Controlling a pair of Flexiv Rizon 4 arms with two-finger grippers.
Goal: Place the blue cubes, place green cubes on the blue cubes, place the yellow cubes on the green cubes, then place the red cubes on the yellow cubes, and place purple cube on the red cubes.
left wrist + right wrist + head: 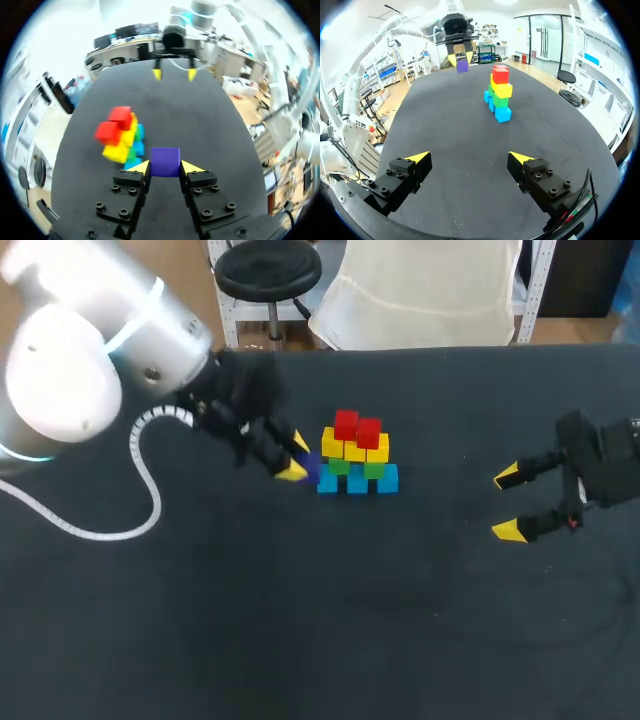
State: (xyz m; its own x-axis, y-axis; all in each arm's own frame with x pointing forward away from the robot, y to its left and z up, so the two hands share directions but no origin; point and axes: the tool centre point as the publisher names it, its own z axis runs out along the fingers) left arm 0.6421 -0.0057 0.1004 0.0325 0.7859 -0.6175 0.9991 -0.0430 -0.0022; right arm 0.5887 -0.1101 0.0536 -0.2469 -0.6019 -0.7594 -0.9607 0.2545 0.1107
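Item one: our left gripper point(296, 457), centre-left of the head frame, fingers clamped from two sides on the purple cube point(165, 161). From the head view this cube is largely covered by the fingers and only a dark sliver shows, just left of the stack; we cannot tell how far it sits above the table point(300, 630). Item two: the stack, at the middle of the head frame, slightly above centre. It has blue cubes point(357, 481) in the bottom row, green cubes point(340, 467) next, yellow cubes point(355, 450) above them and two red cubes point(357, 428) on top. The green layer shows only as narrow strips between its neighbours, and we cannot count it with certainty; from the left wrist it is all but hidden behind the yellow. Item three: our right gripper point(508, 503), at the right of the head frame, well apart from the stack, its fingers spread wide with nothing between them. The right arm point(605, 465) is cut off by the frame's right edge. Item four: a white cable point(140, 510) looping from the left arm point(90, 350) at the upper left, which is itself cropped.
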